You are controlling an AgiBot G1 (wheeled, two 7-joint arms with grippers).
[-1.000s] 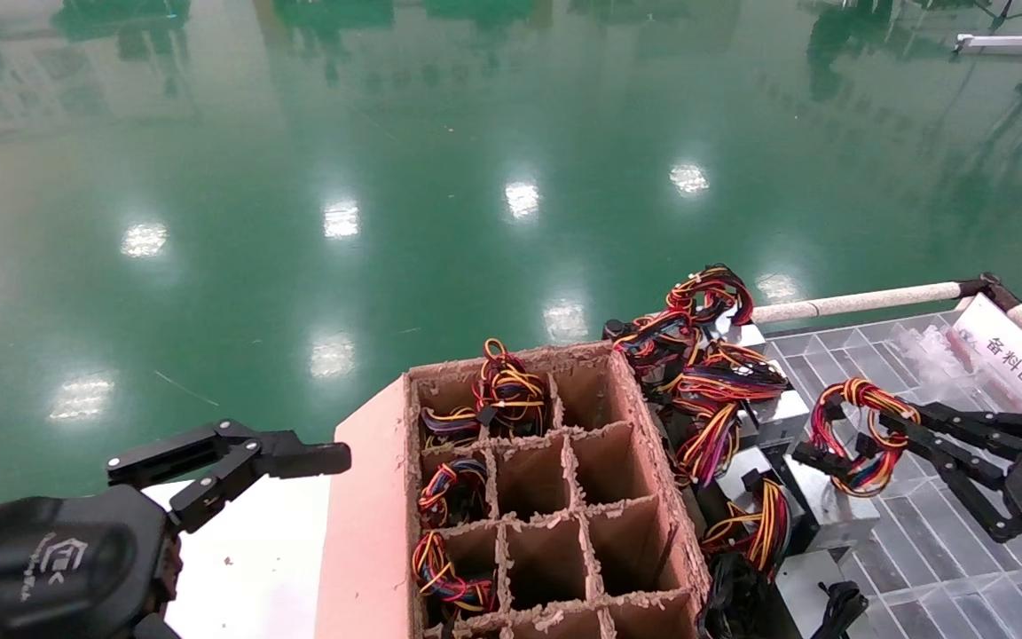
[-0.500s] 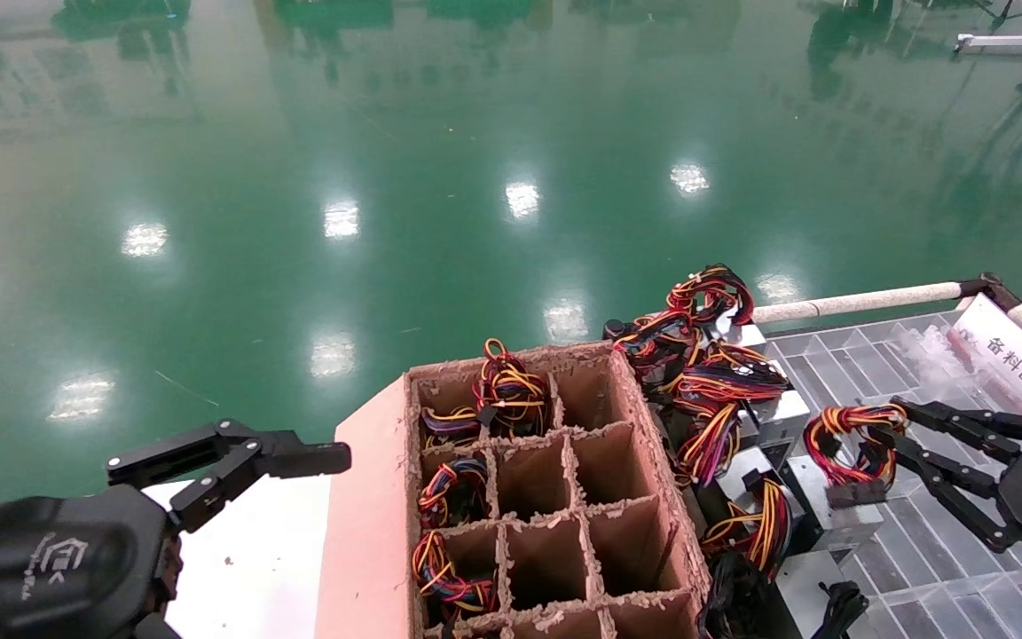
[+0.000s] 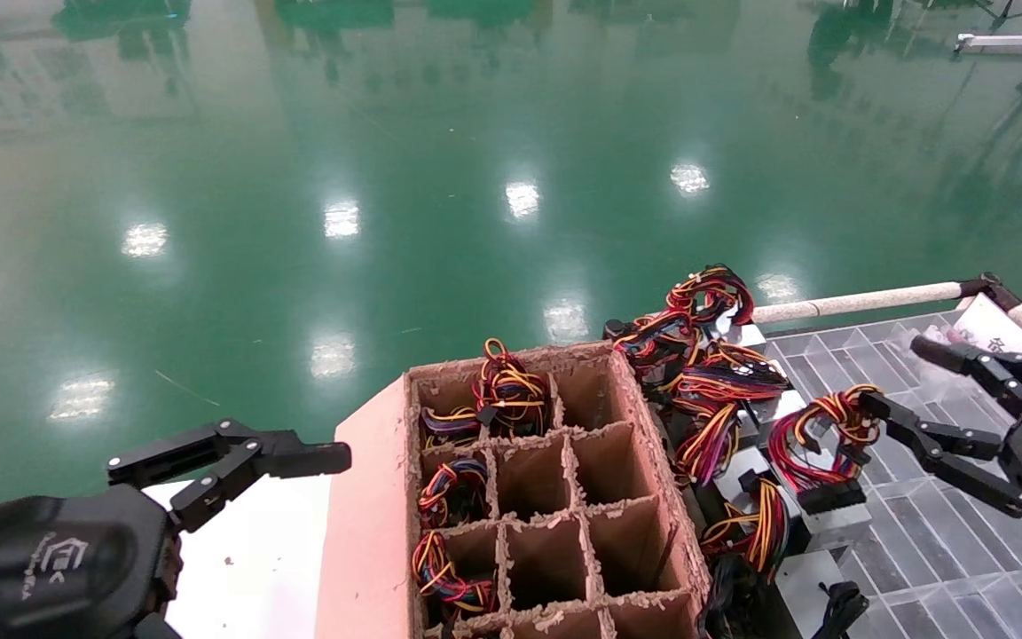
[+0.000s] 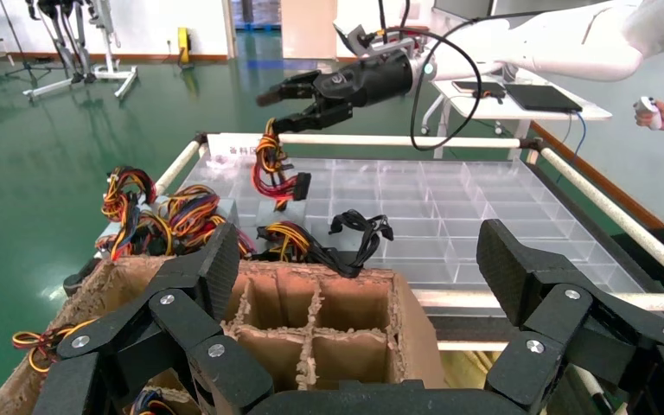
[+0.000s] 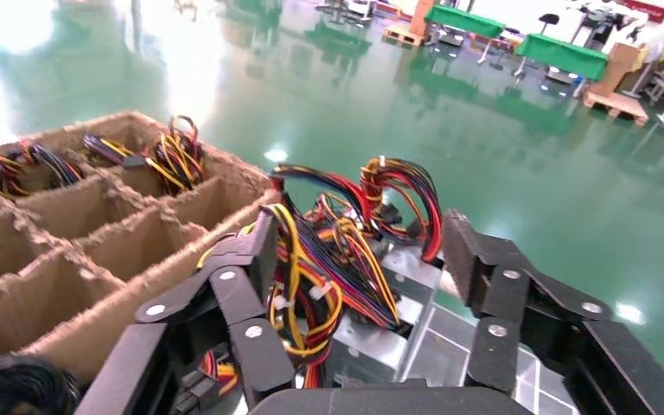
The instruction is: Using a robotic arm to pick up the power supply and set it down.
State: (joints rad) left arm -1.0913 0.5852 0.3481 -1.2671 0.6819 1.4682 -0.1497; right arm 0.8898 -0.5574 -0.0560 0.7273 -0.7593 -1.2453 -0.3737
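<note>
The power supply [image 3: 837,531] is a silver box standing on the clear grid tray [image 3: 946,559], just right of the cardboard box. Its looped red, yellow and black wires [image 3: 817,435] stand up over it. My right gripper [image 3: 903,380] is open beside those wires on their right, its lower finger close to the loop. In the right wrist view the right gripper [image 5: 359,251] straddles the wires [image 5: 328,268] and the metal box [image 5: 372,333], one finger against the loop, not clamping. My left gripper [image 3: 227,457] is parked open at the lower left; the left wrist view shows the left gripper [image 4: 359,268] holding nothing.
A brown cardboard divider box [image 3: 564,497] holds wire bundles in its left cells. Several more power supplies [image 3: 706,373] are piled between it and the tray. A white padded rail [image 3: 857,302] and a white sign [image 3: 999,342] edge the tray.
My right gripper has opened and moved up a little. The wire loop it held has dropped down and left and now rests over the power supply. The left arm has not moved.
</note>
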